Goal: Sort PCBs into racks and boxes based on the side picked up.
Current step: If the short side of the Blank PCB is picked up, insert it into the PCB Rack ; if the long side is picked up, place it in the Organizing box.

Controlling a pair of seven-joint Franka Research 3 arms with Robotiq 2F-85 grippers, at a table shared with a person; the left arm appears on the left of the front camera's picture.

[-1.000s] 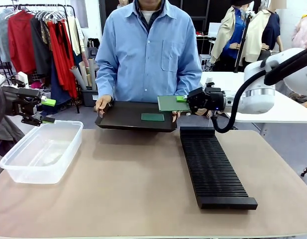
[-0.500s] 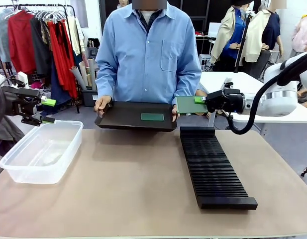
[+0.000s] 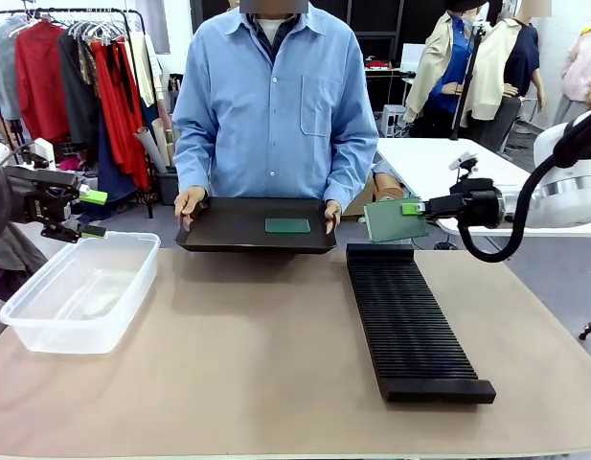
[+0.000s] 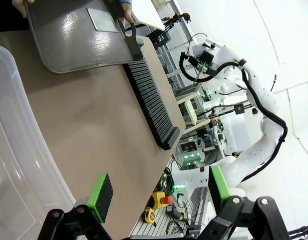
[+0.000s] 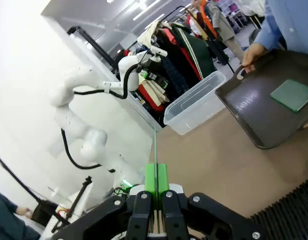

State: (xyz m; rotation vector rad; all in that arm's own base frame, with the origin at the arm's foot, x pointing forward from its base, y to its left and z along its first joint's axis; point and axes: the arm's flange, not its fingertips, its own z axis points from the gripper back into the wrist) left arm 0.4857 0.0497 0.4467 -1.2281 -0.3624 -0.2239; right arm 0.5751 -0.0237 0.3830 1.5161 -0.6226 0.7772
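Observation:
My right gripper (image 3: pixel 420 207) is shut on the edge of a green PCB (image 3: pixel 391 220), held tilted near upright just above the far end of the black slotted rack (image 3: pixel 410 321). In the right wrist view that PCB (image 5: pixel 154 145) shows edge-on between the shut pads of the right gripper (image 5: pixel 156 180). Another PCB (image 3: pixel 287 225) lies flat on a black tray (image 3: pixel 228 230) that a person holds by both ends. My left gripper (image 3: pixel 92 213) hangs open and empty over the far left of the clear box (image 3: pixel 79 287); its green pads (image 4: pixel 101 192) stand wide apart.
The rack (image 4: pixel 151 100) runs lengthwise on the right half of the brown table mat, the box (image 5: pixel 193 102) stands at the left. The person stands at the far edge behind the tray (image 4: pixel 69 45). A white table and clothes racks lie beyond.
My right gripper has carried its PCB rightward, off the tray's right end to above the rack's far end, turning it from flat towards upright. The left arm has stayed still.

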